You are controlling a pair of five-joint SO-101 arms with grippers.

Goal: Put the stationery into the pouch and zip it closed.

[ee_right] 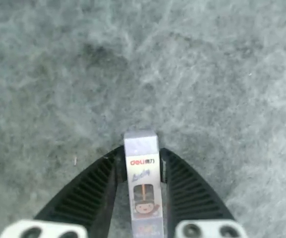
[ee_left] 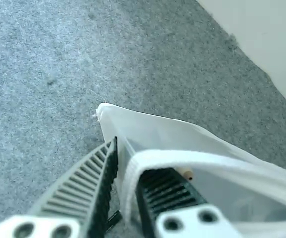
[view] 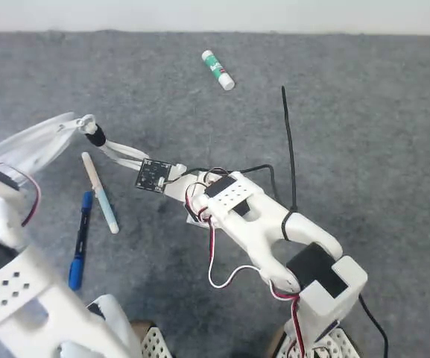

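Pouch (ee_left: 182,134) | left hand (ee_left: 128,156) clamps rim | right hand (ee_right: 142,151) clamps eraser (ee_right: 143,181)

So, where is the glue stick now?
In the high view the glue stick lies alone near the far edge of the grey table, a little left of the black cable.

- Counted 1 clear pouch (view: 32,145)
- 1 glue stick (view: 218,69)
- 2 pens were out: pale pen (view: 100,192), blue pen (view: 80,240)
- 1 small case (ee_right: 143,186)
- 1 black cable (view: 289,149)

Pouch (view: 32,142) partly beyond the edge, contents probably unreadable.
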